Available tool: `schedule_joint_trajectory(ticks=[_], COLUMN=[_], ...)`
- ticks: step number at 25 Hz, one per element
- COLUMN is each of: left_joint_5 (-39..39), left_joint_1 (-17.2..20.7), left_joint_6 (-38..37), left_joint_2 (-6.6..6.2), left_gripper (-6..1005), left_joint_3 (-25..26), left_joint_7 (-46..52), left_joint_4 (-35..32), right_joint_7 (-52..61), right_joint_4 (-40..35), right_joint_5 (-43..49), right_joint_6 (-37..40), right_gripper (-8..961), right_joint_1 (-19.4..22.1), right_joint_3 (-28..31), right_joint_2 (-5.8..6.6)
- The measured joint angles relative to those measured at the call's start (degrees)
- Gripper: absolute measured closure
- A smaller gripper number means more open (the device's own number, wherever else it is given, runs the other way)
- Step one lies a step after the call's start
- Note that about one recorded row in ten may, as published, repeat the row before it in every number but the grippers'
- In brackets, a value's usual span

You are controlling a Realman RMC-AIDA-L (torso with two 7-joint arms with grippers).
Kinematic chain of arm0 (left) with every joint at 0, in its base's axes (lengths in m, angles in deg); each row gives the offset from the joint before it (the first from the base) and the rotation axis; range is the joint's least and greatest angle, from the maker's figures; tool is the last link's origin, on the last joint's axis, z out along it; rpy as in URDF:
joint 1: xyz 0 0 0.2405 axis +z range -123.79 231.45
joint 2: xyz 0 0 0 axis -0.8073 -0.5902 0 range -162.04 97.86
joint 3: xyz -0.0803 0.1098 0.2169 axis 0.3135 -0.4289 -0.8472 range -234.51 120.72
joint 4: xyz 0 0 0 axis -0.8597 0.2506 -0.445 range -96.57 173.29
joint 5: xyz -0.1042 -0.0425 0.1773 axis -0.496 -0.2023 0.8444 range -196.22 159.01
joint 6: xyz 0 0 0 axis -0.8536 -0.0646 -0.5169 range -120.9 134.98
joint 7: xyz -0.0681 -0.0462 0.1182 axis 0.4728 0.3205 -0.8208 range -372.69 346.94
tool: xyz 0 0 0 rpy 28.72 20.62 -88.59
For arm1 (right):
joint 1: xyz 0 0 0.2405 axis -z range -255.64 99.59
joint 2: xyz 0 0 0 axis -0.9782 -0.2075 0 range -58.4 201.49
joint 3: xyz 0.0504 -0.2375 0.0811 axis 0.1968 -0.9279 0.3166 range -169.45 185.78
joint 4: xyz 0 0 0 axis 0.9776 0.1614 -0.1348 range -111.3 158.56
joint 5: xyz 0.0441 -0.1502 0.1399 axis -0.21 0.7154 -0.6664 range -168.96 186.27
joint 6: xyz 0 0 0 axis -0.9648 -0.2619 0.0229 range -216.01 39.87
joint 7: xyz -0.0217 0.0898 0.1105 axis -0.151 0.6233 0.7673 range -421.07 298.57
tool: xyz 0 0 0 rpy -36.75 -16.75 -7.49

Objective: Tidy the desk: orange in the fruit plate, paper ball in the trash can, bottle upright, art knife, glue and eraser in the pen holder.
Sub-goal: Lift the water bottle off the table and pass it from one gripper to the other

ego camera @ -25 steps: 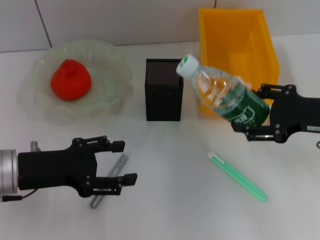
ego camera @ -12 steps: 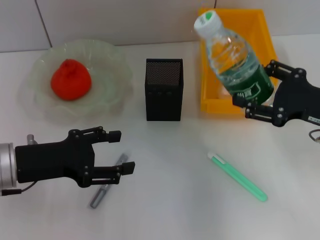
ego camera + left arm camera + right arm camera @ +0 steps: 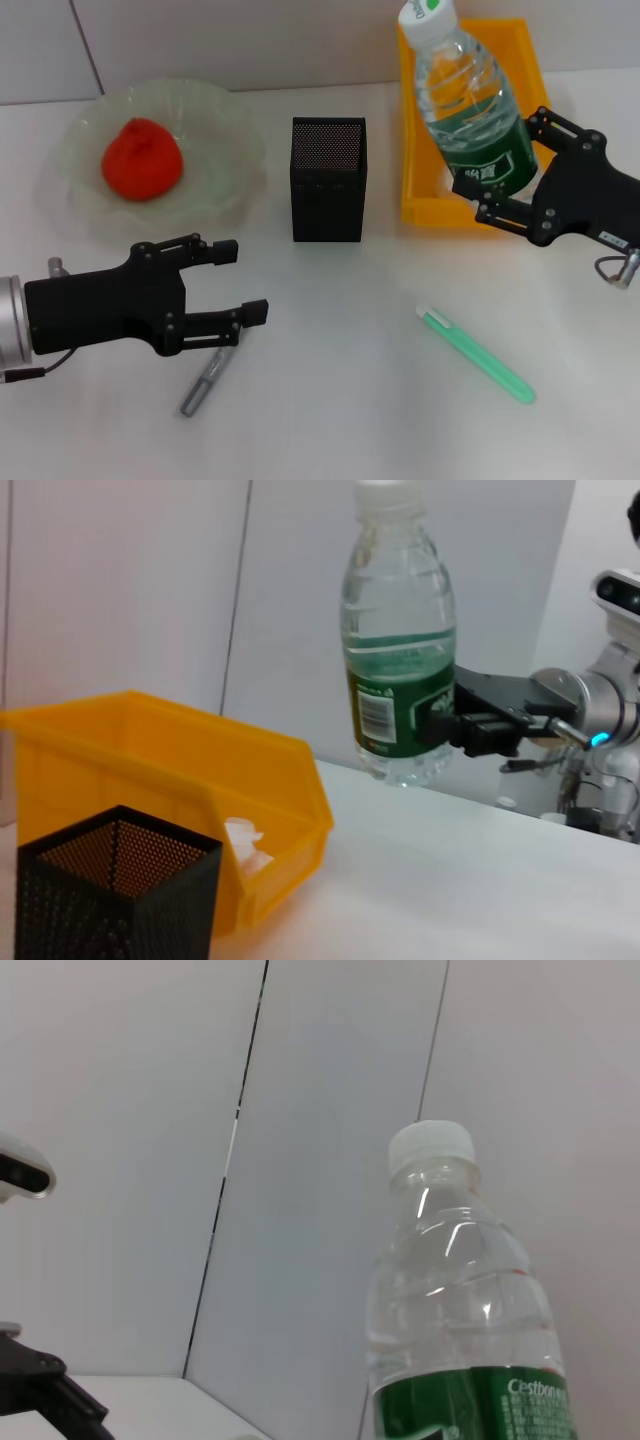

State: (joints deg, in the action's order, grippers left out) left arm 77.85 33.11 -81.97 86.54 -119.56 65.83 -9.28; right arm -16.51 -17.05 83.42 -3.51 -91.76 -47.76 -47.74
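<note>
You have 1 bottle, 1 orange, 1 fruit plate, 1 pen holder, 1 yellow bin, 1 green art knife, 1 grey stick, 2 grippers.

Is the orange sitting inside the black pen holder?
No, the orange sits in the fruit plate, beside the pen holder.

Both grippers are matte black, with angular linkage fingers held by small screws. The left gripper sits on a silver cylindrical wrist with a thin dark cable beneath. The right gripper carries a small white label and a grey cable loop.
</note>
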Motion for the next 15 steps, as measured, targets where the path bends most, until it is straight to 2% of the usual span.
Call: schedule_joint_trajectory(ticks=[15], left_joint_5=[-8.8], left_joint_1=[1.1], left_joint_6=[0.5], left_joint_2=[-0.06], left_gripper=[226], left_joint_3=[0.1], left_joint_7=[-5.0], left_joint_4=[2.4], right_joint_7=[-9.6], right_joint_4=[10.3], right_joint_5=[-3.9], right_joint_6=[3.7], right_gripper=[183], right_joint_1=[-2.9], right_joint_3=[0.0], right_joint_2=[-0.14])
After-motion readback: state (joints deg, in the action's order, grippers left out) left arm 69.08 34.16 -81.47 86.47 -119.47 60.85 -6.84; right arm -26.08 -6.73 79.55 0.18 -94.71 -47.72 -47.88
